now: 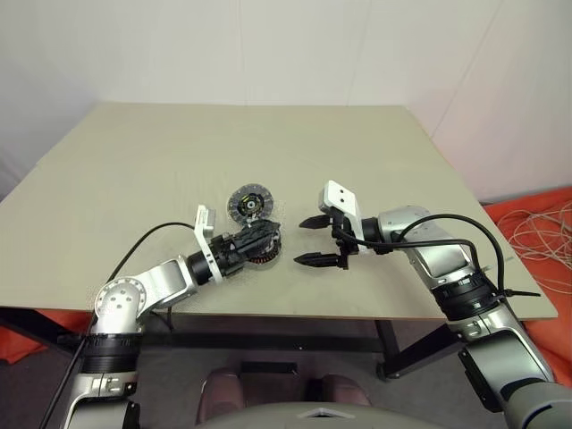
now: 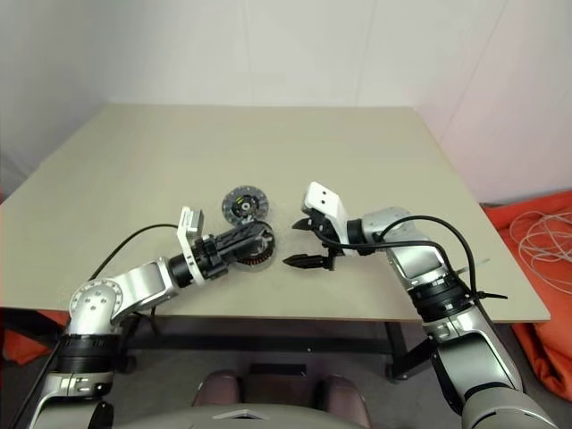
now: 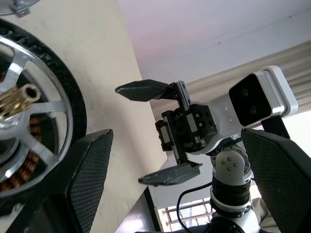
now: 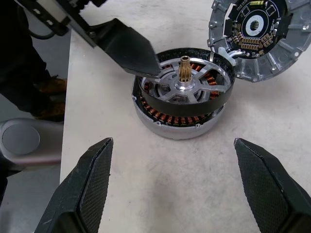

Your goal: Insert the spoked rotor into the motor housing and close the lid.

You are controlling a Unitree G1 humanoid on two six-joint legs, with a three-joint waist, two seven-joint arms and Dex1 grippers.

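The motor housing [image 4: 175,127], a short silver cylinder with copper windings, stands on the table near its front edge. The spoked rotor [image 4: 187,104], black-rimmed with silver spokes and a brass shaft, lies tilted on top of the housing, one side higher than the other. The lid [image 1: 249,205], a round disc with a radial pattern, lies flat just behind the housing. My left gripper [image 1: 271,239] is open; one of its fingers [image 4: 129,48] reaches over the rotor's rim. My right gripper [image 1: 302,241] hangs open just right of the housing, pointing at it, holding nothing.
The beige table [image 1: 179,152] stretches wide behind and to both sides of the parts. Its front edge runs close under both arms. Orange cloth with pale cables [image 1: 545,223] lies on the floor off the table's right side.
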